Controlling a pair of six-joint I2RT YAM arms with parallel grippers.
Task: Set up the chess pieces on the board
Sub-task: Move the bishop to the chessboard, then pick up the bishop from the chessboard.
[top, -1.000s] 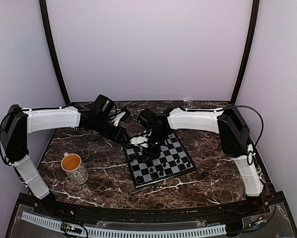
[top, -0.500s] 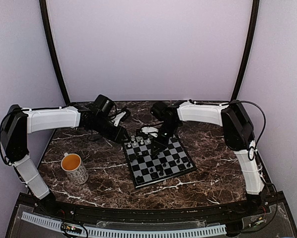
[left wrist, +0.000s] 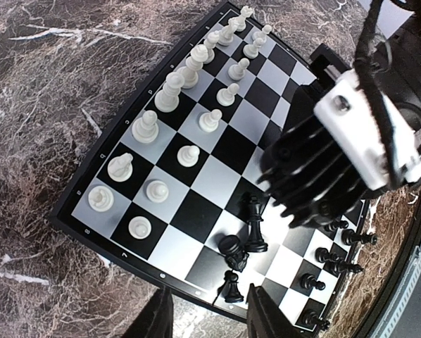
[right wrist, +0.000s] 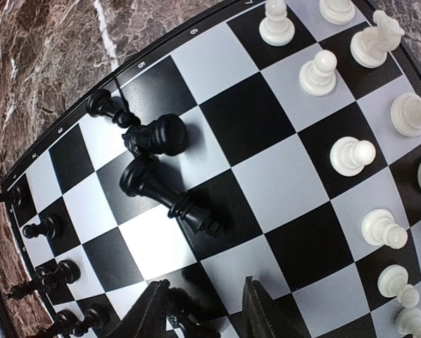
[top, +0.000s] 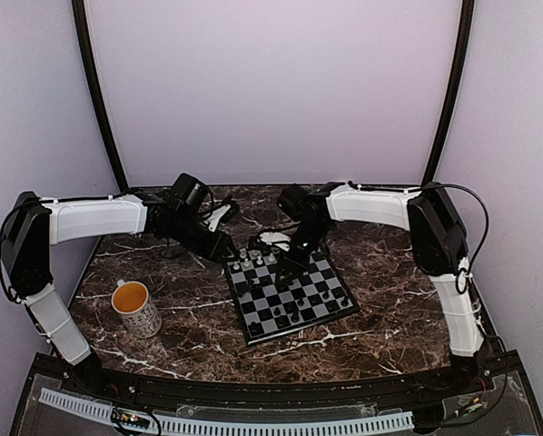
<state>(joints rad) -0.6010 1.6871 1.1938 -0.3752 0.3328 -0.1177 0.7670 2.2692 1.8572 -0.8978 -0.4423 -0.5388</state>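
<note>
Mug (top: 133, 307), its dark print too small to read, stands at the left on the marble tabletop (top: 389, 272). The left gripper (left wrist: 207, 313) hangs by the far-left corner of the board (left wrist: 217, 172), part open and empty. The board lies mid-table. White pieces (left wrist: 170, 95) fill its two far rows. Black pieces (right wrist: 158, 137) cluster mid-board, some toppled. Rim numerals (right wrist: 193, 32) read 5, 6, 7. The right gripper (right wrist: 207, 310) hovers above with its fingers apart, gripping nothing visible.

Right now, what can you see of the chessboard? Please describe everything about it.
The board is a small flat square with black and pale checks and a dark rim. It lies flat and askew on the marble table. White pieces stand in two rows at its far side; black pieces are nearer. The right gripper hovers above it, open.
</note>
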